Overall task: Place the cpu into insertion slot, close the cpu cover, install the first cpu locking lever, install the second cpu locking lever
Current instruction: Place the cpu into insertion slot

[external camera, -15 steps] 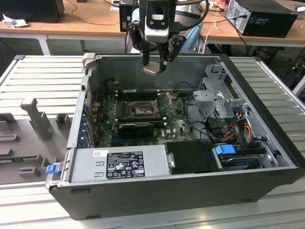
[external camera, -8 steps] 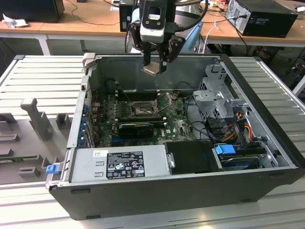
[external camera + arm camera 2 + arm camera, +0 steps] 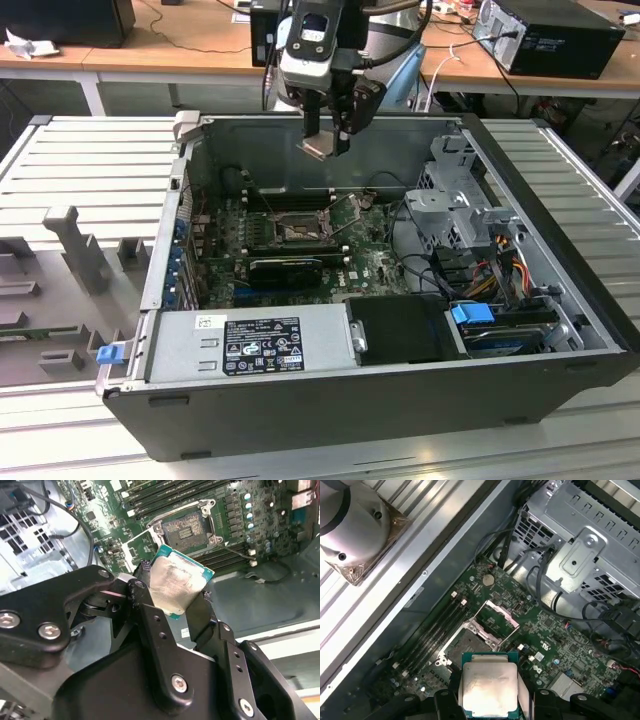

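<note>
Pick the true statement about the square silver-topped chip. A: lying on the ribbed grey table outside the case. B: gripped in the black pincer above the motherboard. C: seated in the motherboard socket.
B: the square silver-topped chip is clamped in the black pincer, clear of the bare socket.

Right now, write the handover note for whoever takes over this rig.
Gripper: shut on the cpu, held in the air inside the open computer case, above the motherboard.
Insertion slot: bare, no chip in it. The cpu cover is swung open beside it.
Done: cpu gripped and over the board.
Left: cpu not yet in the slot, cover not closed, both locking levers not yet latched down.
</note>
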`<act>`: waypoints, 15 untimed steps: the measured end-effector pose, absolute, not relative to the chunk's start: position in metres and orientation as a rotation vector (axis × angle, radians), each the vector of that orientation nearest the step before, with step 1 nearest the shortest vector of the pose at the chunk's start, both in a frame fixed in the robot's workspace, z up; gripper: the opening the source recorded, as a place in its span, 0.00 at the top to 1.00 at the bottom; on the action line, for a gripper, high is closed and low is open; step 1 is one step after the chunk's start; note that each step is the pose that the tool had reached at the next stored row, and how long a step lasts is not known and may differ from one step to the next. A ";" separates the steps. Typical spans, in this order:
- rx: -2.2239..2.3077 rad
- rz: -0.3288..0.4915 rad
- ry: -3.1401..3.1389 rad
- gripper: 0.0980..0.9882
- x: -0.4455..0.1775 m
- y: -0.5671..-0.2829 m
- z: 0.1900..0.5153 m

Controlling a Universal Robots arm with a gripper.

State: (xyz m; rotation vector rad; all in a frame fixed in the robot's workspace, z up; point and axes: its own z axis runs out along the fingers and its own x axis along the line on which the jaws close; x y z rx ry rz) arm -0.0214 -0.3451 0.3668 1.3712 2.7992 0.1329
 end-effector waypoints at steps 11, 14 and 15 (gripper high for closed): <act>1.647 0.128 2.636 0.52 -0.021 -0.345 0.364; 1.707 0.127 2.595 0.52 -0.021 -0.345 0.364; 1.723 0.126 2.584 0.52 -0.021 -0.345 0.364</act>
